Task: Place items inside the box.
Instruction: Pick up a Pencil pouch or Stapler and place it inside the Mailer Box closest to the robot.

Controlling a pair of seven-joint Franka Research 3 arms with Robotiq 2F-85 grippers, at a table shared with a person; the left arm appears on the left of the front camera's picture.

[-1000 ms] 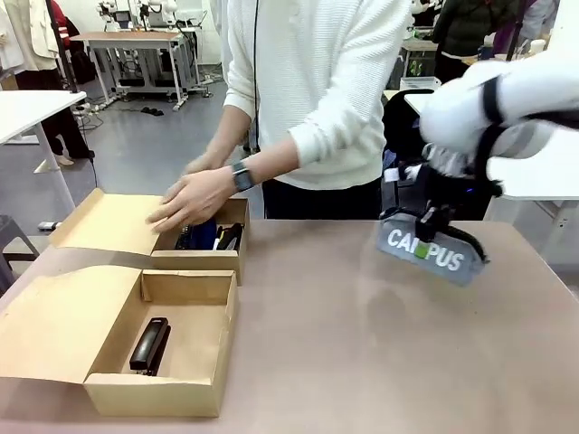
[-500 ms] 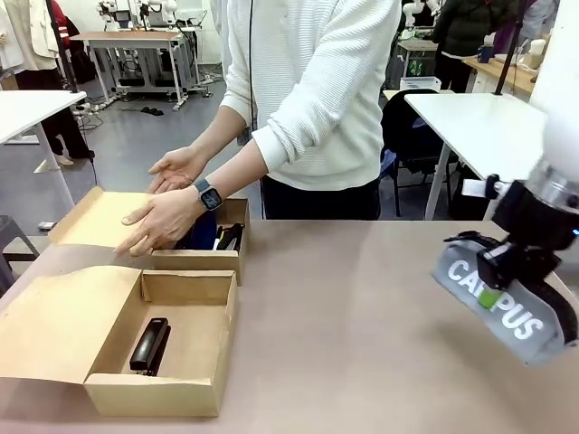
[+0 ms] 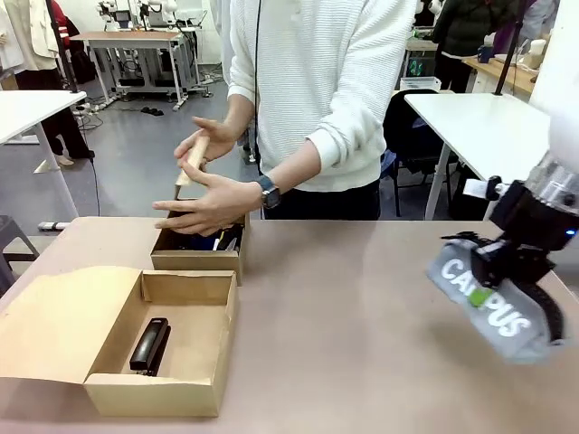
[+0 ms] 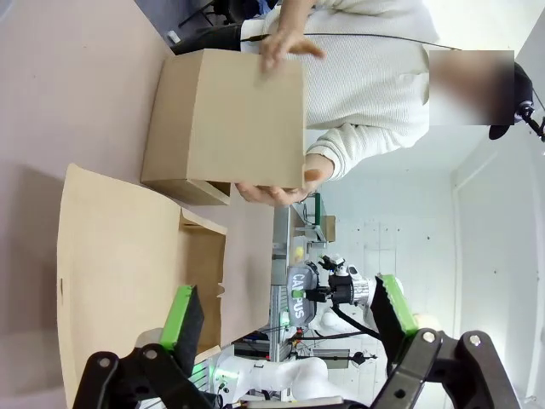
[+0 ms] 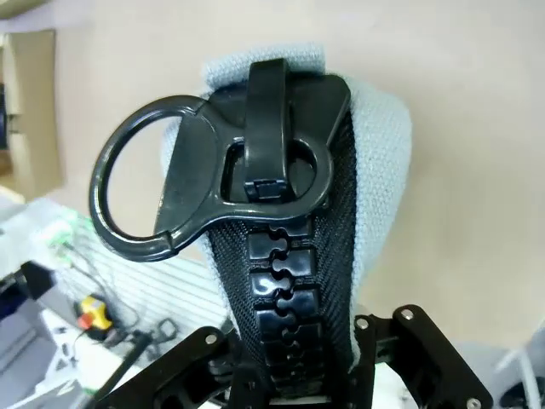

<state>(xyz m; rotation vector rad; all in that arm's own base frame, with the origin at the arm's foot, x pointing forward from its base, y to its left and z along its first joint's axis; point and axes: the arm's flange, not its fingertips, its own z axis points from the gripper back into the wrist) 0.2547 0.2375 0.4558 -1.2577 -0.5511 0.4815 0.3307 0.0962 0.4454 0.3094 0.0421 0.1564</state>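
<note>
Progress is partial: a black stapler (image 3: 149,345) lies in the near open cardboard box (image 3: 158,395), while the right gripper (image 3: 494,277), clamped on a grey fabric "CAMPUS" zip pouch (image 3: 529,330), holds it unboxed at right.

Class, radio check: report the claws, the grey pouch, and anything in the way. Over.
Left claw open, empty. Right claw shut on grey pouch, over table. Person's hands on flap of far box; near box open, stapler inside.
</note>
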